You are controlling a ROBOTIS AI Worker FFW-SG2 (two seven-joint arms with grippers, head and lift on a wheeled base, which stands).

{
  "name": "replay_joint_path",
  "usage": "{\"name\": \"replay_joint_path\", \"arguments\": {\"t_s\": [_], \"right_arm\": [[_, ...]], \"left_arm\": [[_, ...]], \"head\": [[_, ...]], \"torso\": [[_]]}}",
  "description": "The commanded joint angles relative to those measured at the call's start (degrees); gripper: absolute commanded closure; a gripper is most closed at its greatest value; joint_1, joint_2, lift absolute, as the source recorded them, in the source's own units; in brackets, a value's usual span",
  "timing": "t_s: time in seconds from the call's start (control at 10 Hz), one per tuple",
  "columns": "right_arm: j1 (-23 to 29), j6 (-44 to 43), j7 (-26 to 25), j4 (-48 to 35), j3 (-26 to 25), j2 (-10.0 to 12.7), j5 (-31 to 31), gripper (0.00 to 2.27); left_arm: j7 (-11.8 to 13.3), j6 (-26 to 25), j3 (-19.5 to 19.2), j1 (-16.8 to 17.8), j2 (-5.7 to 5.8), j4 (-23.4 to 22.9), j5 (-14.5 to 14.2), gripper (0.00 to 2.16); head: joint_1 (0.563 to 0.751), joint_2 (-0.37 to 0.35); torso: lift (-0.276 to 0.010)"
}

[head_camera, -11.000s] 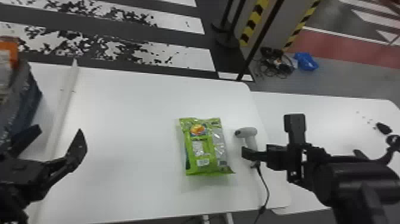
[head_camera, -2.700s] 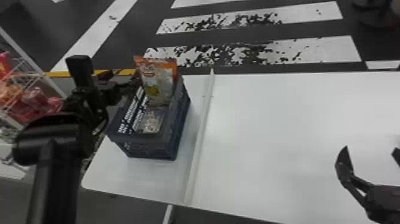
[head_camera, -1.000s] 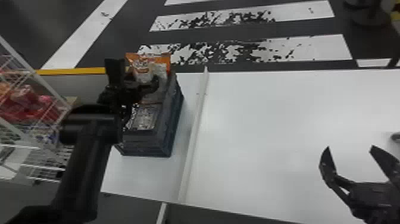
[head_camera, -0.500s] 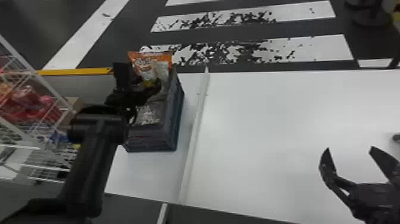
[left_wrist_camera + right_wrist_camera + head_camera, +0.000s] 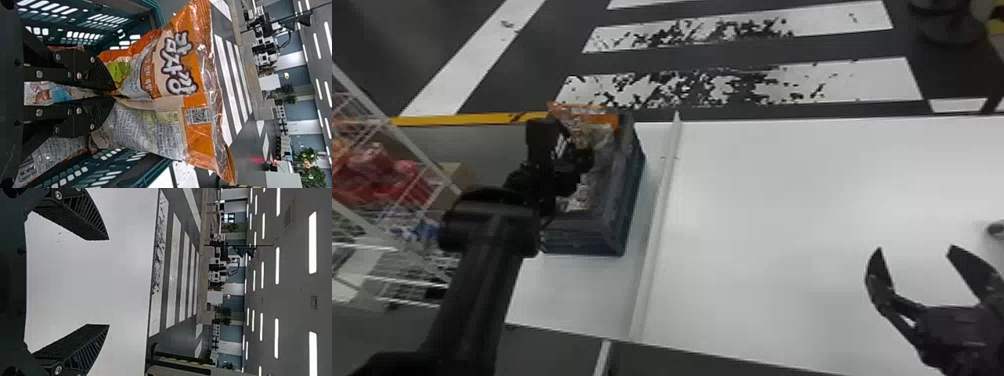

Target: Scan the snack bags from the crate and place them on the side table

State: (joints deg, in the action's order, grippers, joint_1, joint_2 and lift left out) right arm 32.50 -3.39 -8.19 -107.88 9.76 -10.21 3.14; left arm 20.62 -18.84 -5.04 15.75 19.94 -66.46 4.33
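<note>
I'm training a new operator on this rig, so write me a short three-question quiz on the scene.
1. True or false: the fingers of the right gripper stand apart.
2. What is the left gripper shut on? A) nothing; B) a snack bag; C) a scanner.
3. Fill in: the crate stands to the robot's ____ of the white strip.
Key: 1 true; 2 B; 3 left.
</note>
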Motion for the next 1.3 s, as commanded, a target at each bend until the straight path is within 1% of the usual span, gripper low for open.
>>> {"name": "replay_joint_path", "arguments": {"t_s": [0.0, 0.1, 0.2, 0.4, 0.5, 0.6, 0.7, 0.8, 0.9, 1.0, 1.1, 1.2], "right_arm": [[0.0, 0.0, -0.1, 0.0, 0.0, -0.1, 0.1, 0.1], [0.0, 0.0, -0.1, 0.0, 0.0, -0.1, 0.1, 0.1], [0.1, 0.0, -0.1, -0.1, 0.1, -0.1, 0.1, 0.1], [0.2, 0.0, -0.1, -0.2, 0.3, -0.1, 0.1, 0.1], [0.2, 0.0, -0.1, -0.3, 0.4, -0.1, 0.2, 0.1], [0.2, 0.0, -0.1, -0.3, 0.6, -0.1, 0.2, 0.11], [0.2, -0.2, -0.1, -0.3, 0.8, 0.0, 0.2, 0.11], [0.3, -0.2, -0.1, -0.4, 0.8, 0.0, 0.1, 0.11], [0.5, -0.3, -0.1, -0.6, 0.8, 0.0, 0.2, 0.11], [0.6, -0.3, -0.1, -0.6, 0.8, 0.0, 0.2, 0.11], [0.7, -0.5, -0.1, -0.7, 0.8, 0.0, 0.2, 0.11], [0.8, -0.5, -0.1, -0.8, 0.8, 0.0, 0.2, 0.11]], "left_arm": [[0.1, -0.1, -2.1, -2.6, 0.01, -3.2, 0.2, 2.13], [0.2, -0.1, -3.4, -4.9, 0.01, -6.1, -0.5, 2.13], [0.6, -1.7, -5.4, -7.5, -0.08, -10.2, -1.2, 2.13], [1.5, -7.3, -9.0, -12.3, 0.19, -18.6, -3.2, 2.13], [1.6, -9.6, -10.5, -14.6, 0.28, -22.7, -4.4, 2.13], [1.9, -10.8, -12.0, -16.3, 0.36, -25.8, -5.7, 2.13], [2.1, -12.4, -13.4, -17.3, 0.28, -28.6, -6.7, 2.13], [2.2, -12.8, -14.2, -18.0, 0.28, -30.7, -7.2, 2.13], [2.2, -12.9, -14.5, -18.3, 0.19, -31.6, -7.8, 2.13], [2.2, -12.9, -14.8, -19.0, -0.16, -33.4, -8.4, 2.13], [2.3, -13.6, -14.8, -19.5, -0.25, -35.5, -8.5, 2.13], [3.0, -15.6, -14.9, -19.5, -0.25, -36.0, -8.5, 2.13]], "head": [[0.695, 0.246], [0.695, 0.252], [0.695, 0.256], [0.695, 0.279], [0.695, 0.285], [0.695, 0.301], [0.695, 0.313], [0.695, 0.321], [0.695, 0.324], [0.695, 0.328], [0.695, 0.325], [0.695, 0.32]], "torso": [[-0.081], [-0.081], [-0.081], [-0.081], [-0.081], [-0.081], [-0.081], [-0.081], [-0.081], [-0.081], [-0.081], [-0.081]]}}
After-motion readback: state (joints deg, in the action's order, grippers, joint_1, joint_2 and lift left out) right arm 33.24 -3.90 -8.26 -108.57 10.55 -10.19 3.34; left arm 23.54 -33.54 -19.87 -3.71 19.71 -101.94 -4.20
